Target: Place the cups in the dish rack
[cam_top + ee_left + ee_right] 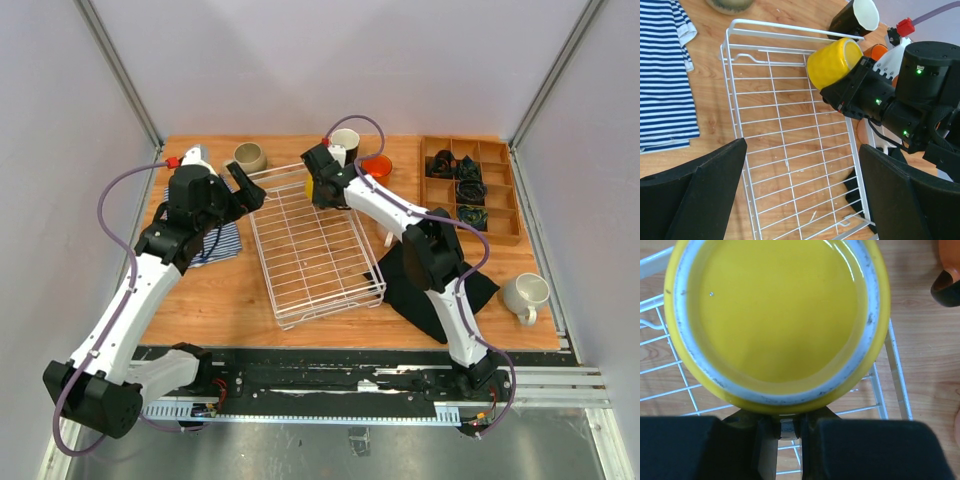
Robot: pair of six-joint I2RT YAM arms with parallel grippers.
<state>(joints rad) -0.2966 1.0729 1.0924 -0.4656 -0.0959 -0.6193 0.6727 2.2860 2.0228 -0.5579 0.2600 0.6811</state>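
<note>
my right jaws pinch the yellow cup (832,62) over the dish rack's (315,250) far corner, ready for lowering; left jaws spread, held aside to avoid collision

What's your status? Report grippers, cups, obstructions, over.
Right gripper shut on yellow mug, tilted over dish rack far right corner. Left gripper open at rack's far left corner. Rack empty, nothing in the way.

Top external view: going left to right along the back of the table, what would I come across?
In order: beige mug → yellow mug → black mug with white inside → orange mug → wooden compartment tray.
</note>
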